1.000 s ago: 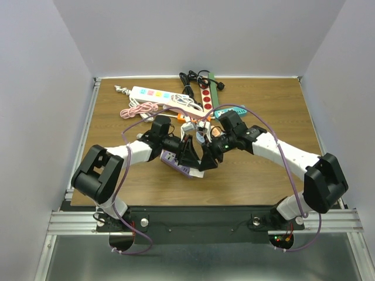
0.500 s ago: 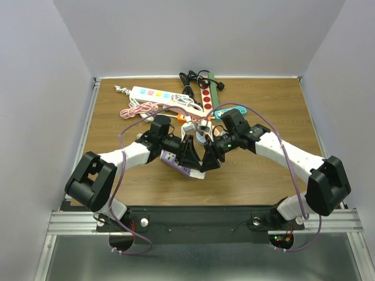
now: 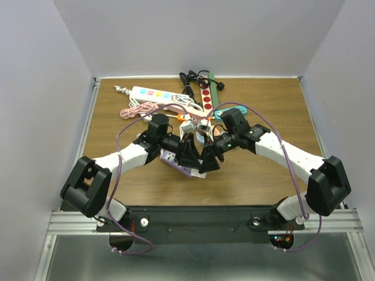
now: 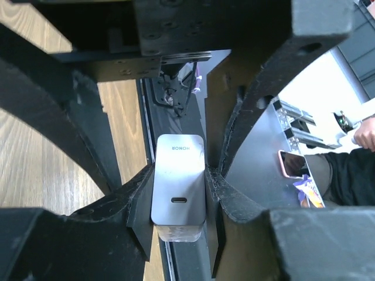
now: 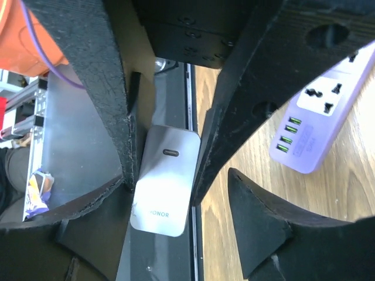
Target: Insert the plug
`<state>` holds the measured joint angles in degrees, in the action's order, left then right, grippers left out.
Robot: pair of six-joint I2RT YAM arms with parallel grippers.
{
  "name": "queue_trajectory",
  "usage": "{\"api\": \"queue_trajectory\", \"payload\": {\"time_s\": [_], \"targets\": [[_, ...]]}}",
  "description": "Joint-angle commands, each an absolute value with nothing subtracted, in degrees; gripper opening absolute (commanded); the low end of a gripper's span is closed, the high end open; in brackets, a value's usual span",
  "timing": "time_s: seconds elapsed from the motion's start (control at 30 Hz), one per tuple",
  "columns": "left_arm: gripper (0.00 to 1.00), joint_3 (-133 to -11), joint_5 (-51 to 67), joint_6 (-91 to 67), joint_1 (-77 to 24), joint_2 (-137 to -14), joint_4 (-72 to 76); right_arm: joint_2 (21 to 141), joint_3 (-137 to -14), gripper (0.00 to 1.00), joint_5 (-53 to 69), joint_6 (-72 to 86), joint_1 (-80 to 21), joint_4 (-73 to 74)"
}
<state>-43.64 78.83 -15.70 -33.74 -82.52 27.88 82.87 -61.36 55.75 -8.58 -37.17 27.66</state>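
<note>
White arm links (image 3: 281, 153), black joints (image 3: 325, 184), purple cables (image 3: 117, 140), black pincer fingers (image 4: 258, 111)

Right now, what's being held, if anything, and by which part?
The left end effector grips the grey charger by its two long side faces; the right end effector stands open around it.

A wooden table (image 3: 263, 170) carries a cluster of strips and cables toward its far middle. A white strip (image 3: 153, 93) with coloured switches lies far left, with a coiled pink cable (image 3: 139, 110) just nearer. A black cable (image 3: 188, 79) is bunched at the far edge, beside a strip with red sockets (image 3: 205, 96). A teal strip (image 3: 229, 109) lies to the right of that. Nearer the middle, a purple strip (image 3: 177, 164) lies flat and partly hidden.
</note>
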Motion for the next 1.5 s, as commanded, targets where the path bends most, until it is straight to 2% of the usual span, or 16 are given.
{"api": "queue_trajectory", "payload": {"time_s": [0.0, 0.03, 0.1, 0.13, 0.3, 0.33, 0.4, 0.47, 0.5, 0.57, 0.8, 1.1, 1.17, 1.2, 1.47], "targets": [[0.05, -46.23, 86.66, -14.94, -38.50, -78.57, 36.65, 85.52, -61.96, 0.68, 52.29, -7.56, -39.20, 26.10], [0.05, -46.23, 86.75, -14.94, -38.50, -78.84, 36.65, 85.60, -62.05, 0.66, 52.29, -7.47, -39.11, 26.02], [0.05, -46.23, 86.66, -15.03, -38.50, -79.10, 36.74, 85.34, -61.96, 0.51, 52.29, -7.47, -39.20, 26.02], [0.05, -46.14, 86.49, -15.03, -38.50, -79.28, 36.74, 85.25, -61.96, 0.47, 52.29, -7.38, -39.20, 25.93], [0.05, -46.84, 86.13, -15.55, -38.50, -79.72, 36.65, 85.08, -61.17, 0.47, 53.18, -6.59, -39.20, 26.28], [0.05, -47.45, 85.78, -16.08, -38.50, -80.15, 36.65, 84.38, -60.82, 0.40, 52.74, -6.33, -39.11, 26.28], [0.13, -47.99, 84.56, -16.87, -38.06, -80.68, 36.65, 83.33, -59.51, 0.24, 51.16, -6.15, -39.11, 26.28], [0.18, -48.16, 83.06, -17.14, -37.88, -80.86, 36.65, 82.79, -58.80, 0.17, 50.71, -5.89, -39.20, 26.37], [0.29, -48.16, 82.10, -17.57, -37.45, -80.86, 36.65, 82.62, -58.19, 0.07, 50.45, -5.63, -39.20, 26.28], [0.39, -47.73, 80.16, -17.58, -36.92, -80.77, 36.65, 82.53, -57.66, 0.00, 49.40, -5.36, -39.11, 26.28], [0.49, -44.48, 77.52, -17.31, -33.84, -81.82, 37.00, 83.14, -55.90, 0.00, 45.62, -5.54, -38.24, 26.19], [0.51, -36.74, 72.86, -23.11, -30.50, -84.72, 47.19, 90.60, -55.10, 0.01, 47.90, -7.29, -36.56, 20.93], [0.65, -36.74, 73.21, -23.20, -30.50, -85.69, 47.29, 91.67, -55.98, 0.00, 48.43, -7.47, -36.39, 20.31], [0.67, -36.74, 73.30, -23.20, -30.50, -85.87, 47.46, 92.28, -56.86, 0.00, 49.12, -7.64, -36.04, 19.87], [0.71, -37.18, 74.53, -23.64, -29.97, -89.21, 50.09, 98.86, -59.94, 0.00, 52.56, -9.14, -32.79, 17.23]]}}
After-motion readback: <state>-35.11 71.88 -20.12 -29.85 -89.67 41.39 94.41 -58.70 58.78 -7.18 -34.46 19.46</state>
